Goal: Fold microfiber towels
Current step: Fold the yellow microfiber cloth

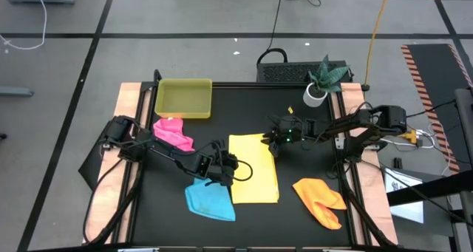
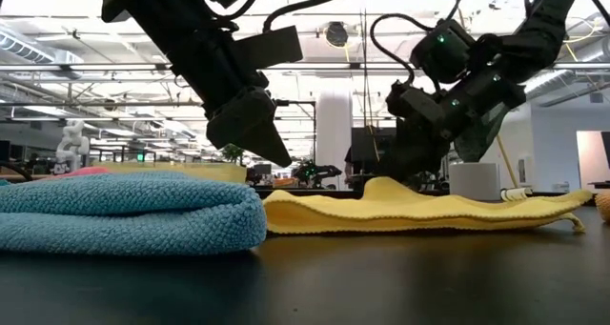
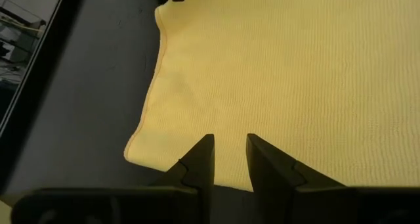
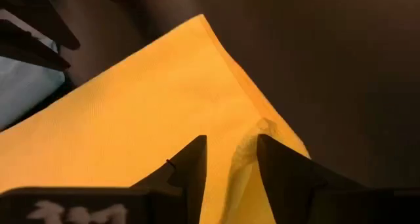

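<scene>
The yellow towel (image 1: 253,171) lies spread flat on the black table (image 1: 310,163). My left gripper (image 3: 230,142) hovers open, its fingers a small gap apart, just above the towel's left edge (image 3: 197,171); the low view shows its tips (image 2: 281,158) clear of the cloth. My right gripper (image 4: 231,145) stands open at the towel's far edge, by the far right corner (image 1: 275,143). A blue towel (image 1: 211,200) lies bunched at the near left. Crumpled, a pink towel (image 1: 174,132) sits at the far left. An orange towel (image 1: 319,200) rests at the near right. My right gripper has its two fingertips (image 4: 190,158) set on the yellow towel's far edge near the far right corner, slanting down from the table's right. A small ridge of cloth (image 4: 252,142) stands up between the open fingers. The remainder of the towel lies flat on the table.
A yellow-green tray (image 1: 183,98) stands at the far left. At the far right, a white pot with a plant (image 1: 321,82) sits beside the table's corner. Wooden rails (image 1: 127,134) run along both sides of the black surface.
</scene>
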`<state>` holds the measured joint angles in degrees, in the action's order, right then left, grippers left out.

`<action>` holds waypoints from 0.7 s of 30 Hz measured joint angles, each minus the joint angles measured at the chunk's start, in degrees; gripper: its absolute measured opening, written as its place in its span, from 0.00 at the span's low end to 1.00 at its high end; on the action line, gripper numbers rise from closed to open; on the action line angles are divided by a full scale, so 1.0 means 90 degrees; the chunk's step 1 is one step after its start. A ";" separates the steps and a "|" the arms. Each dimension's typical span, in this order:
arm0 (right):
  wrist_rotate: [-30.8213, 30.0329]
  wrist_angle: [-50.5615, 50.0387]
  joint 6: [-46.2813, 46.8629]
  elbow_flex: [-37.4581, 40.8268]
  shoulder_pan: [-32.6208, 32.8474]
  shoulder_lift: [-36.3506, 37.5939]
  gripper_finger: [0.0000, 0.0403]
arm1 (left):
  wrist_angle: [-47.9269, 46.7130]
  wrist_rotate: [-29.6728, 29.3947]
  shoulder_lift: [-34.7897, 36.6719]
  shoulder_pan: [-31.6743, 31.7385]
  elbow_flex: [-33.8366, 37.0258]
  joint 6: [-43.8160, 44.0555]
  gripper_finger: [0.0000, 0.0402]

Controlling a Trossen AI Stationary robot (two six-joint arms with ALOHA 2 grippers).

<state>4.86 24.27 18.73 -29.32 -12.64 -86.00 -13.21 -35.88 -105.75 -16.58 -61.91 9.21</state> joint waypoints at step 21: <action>-0.0812 0.0520 -0.2266 0.0002 0.0518 0.0199 0.00 | -0.0003 0.0000 0.0000 0.0000 0.0000 -0.0032 0.23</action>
<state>-2.44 28.95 -1.67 -29.30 -7.98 -84.20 -13.24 -35.88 -105.75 -16.58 -61.91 8.92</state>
